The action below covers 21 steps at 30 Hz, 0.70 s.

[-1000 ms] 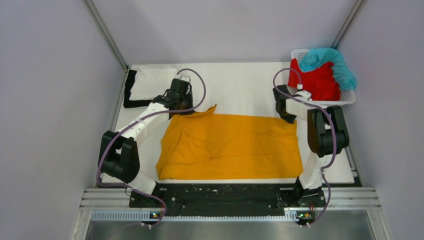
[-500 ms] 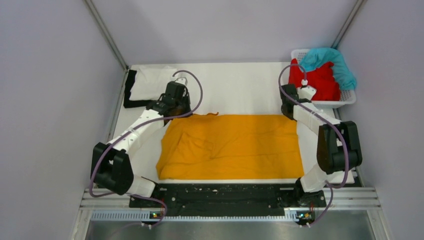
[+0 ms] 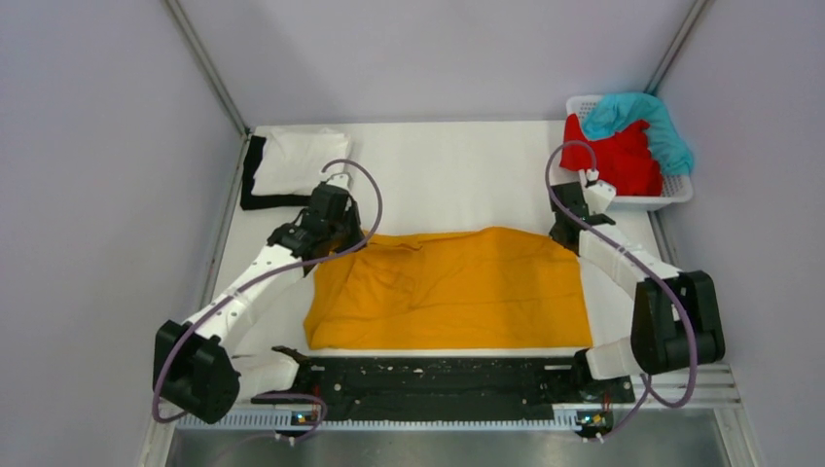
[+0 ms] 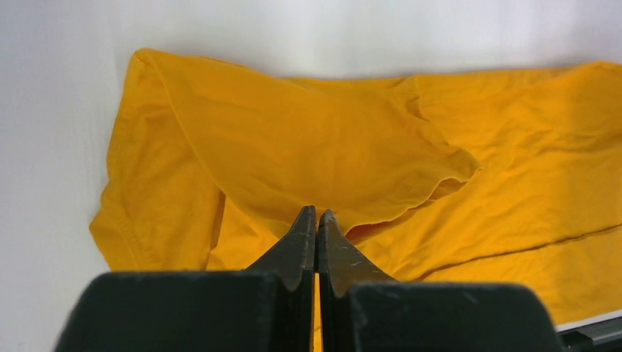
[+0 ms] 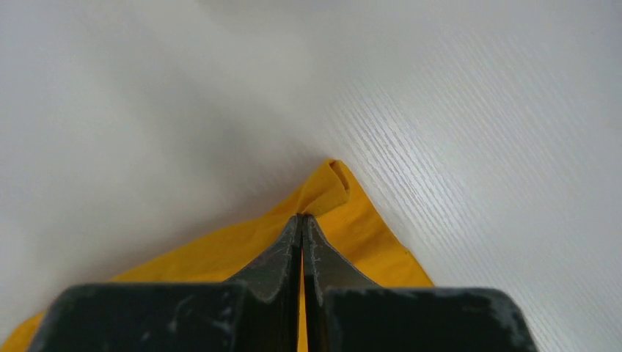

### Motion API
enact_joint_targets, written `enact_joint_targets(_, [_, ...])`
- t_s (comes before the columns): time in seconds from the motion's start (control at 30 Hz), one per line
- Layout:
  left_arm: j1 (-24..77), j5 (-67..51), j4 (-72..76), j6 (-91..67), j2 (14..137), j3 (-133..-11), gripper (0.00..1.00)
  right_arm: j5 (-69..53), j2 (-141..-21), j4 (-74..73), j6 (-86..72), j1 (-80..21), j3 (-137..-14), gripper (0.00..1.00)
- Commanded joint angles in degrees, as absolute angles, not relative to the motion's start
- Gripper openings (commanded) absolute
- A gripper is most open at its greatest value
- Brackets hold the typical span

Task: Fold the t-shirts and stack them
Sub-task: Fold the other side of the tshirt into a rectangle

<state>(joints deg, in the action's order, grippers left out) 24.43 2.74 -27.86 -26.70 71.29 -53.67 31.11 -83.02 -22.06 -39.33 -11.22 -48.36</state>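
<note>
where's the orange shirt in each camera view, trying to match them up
Top external: the mustard-orange t-shirt lies spread over the near middle of the white table, between the two arms.
Left wrist: the t-shirt fills most of the picture, a fold pinched in the left gripper.
Right wrist: only one corner, lower centre, pinched in the right gripper.
Shared landmark: the white table around it.
</note>
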Motion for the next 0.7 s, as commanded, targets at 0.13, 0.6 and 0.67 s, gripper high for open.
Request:
enact_joint_targets(0.13, [24.68, 5.05, -31.37, -32.03, 60.08, -48.66, 0.00, 32.39, -70.98, -23.59, -37.75, -12.04, -44.02, 0.00])
enact_joint_targets(0.6, [24.78, 6.85, -39.96, -38.65, 46.53, -41.30, 0.00, 31.13, -60.00, -30.23, -37.41, -12.09, -39.46, 0.00])
enact_joint_targets(0.67, [24.75, 6.92, -41.89, -39.88, 45.16, -40.78, 0.00, 31.20, -59.44, -30.59, -37.59, -12.06, -38.89, 0.00])
